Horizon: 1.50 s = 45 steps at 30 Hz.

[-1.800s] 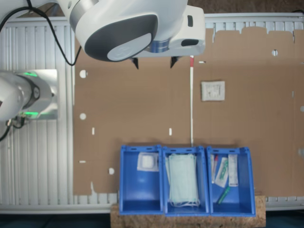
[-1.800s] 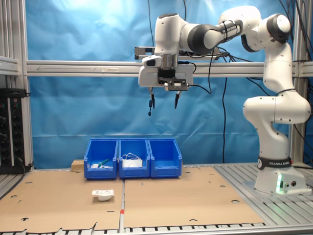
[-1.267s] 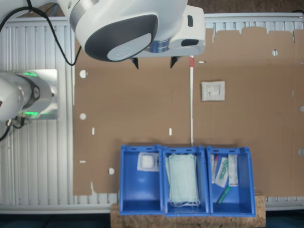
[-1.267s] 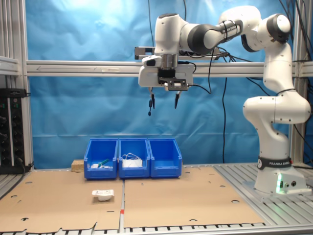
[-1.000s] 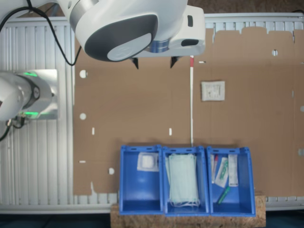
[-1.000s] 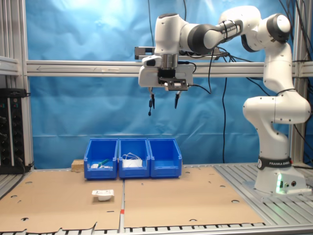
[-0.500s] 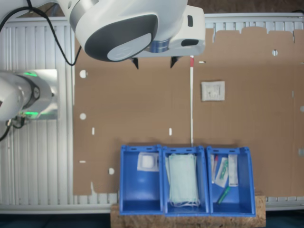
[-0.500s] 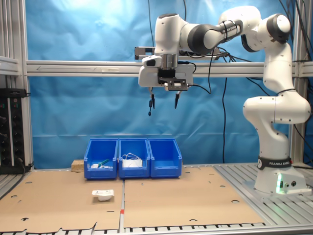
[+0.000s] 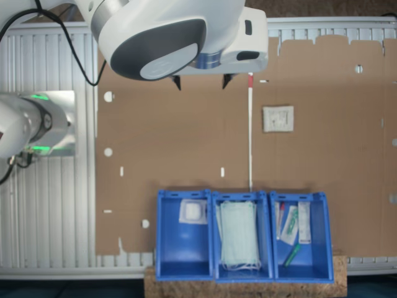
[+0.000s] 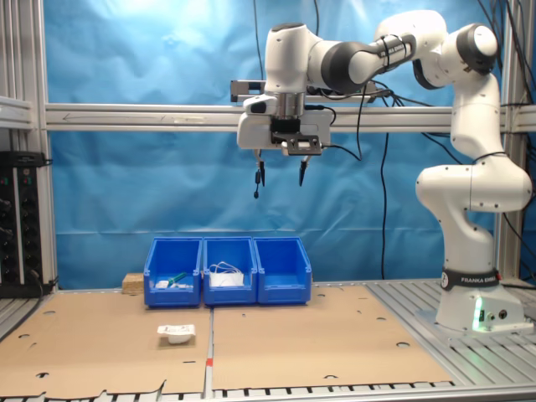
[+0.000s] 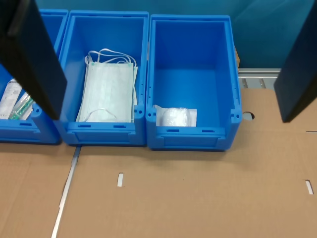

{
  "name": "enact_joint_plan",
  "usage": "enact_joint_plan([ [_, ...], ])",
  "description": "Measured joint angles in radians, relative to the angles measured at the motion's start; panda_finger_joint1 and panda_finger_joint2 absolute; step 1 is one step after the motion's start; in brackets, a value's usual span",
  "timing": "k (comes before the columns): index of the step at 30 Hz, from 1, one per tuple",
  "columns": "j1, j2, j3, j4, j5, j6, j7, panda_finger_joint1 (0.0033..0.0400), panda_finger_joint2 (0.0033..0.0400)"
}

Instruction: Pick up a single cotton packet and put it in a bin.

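Well, nearest in the second exterior view, one packet (image 10: 177,333) lies flat on the brown counter (image 10: 318,335). It lies alone, well apart from the bins. In the first exterior view the same packet (image 9: 278,118) is a small white square with a grey edge, close to a thin white strip (image 9: 250,130) on the counter.

It looks very light, soft and puffy in the middle. The wrap looks smooth, so it may slip. It will likely squash, not break. It lies low, so the jaws must go right down to the counter. A good place to hold it is across the middle, with one jaw on each side edge.

Farther back, three blue bins stand in a row, touching. The end bin (image 9: 183,251) already holds a second packet (image 9: 193,212), and the wrist view shows it near the front wall of that bin (image 11: 190,19). The middle bin holds masks (image 9: 239,234), and the other end bin holds thin packets (image 9: 289,223).

High above it all, the arm (image 10: 469,184) holds the jaws up in the air. They are spread wide and hold nothing.

Nothing has changed from the earlier pictures. The arm, the jaws and the packet are all in the same spots.
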Motion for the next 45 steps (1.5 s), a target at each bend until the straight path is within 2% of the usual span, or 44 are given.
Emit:
enact_joint_plan([
  [12, 0.0, 0.002, -0.001, 0.0, 0.0, 0.0, 0.0, 0.04, 0.04],
  [17, 0.0, 0.029, -0.011, 0.006, 0.0, 0.0, 0.0, 0.04, 0.04],
  [31, 0.0, 0.259, -0.078, 0.099, 0.0, 0.0, -0.004, 0.04, 0.04],
  [45, 0.0, 0.405, -0.129, 0.209, 0.0, 0.0, -0.06, 0.04, 0.04],
])
